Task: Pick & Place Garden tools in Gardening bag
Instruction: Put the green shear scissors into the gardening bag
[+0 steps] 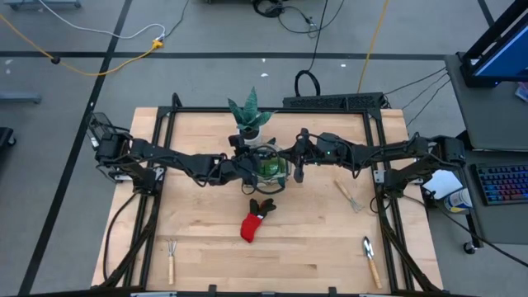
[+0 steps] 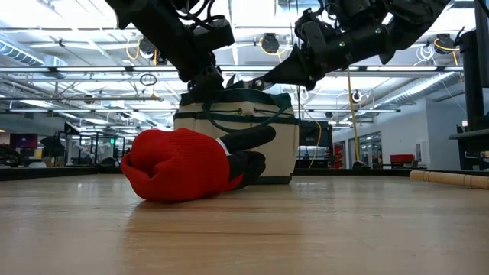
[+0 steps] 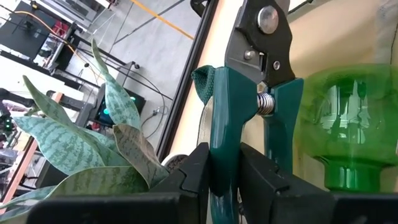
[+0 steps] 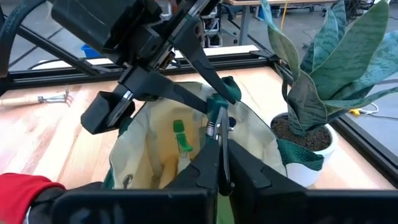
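While both grippers, left gripper (image 3: 227, 171) and right gripper (image 4: 219, 163), pinch the pruning shears (image 3: 249, 106) over the open gardening bag (image 4: 155, 143), one should let go before lowering them beside the spray bottle (image 3: 348, 130), clear of the rim.

We see a green spiky plant (image 1: 249, 111) in a white pot (image 4: 306, 163) upper centre on the wooden worktop (image 1: 313, 247), cables (image 1: 107, 45) across the grey floor (image 1: 206, 74), and a keyboard (image 1: 503, 183) at right.
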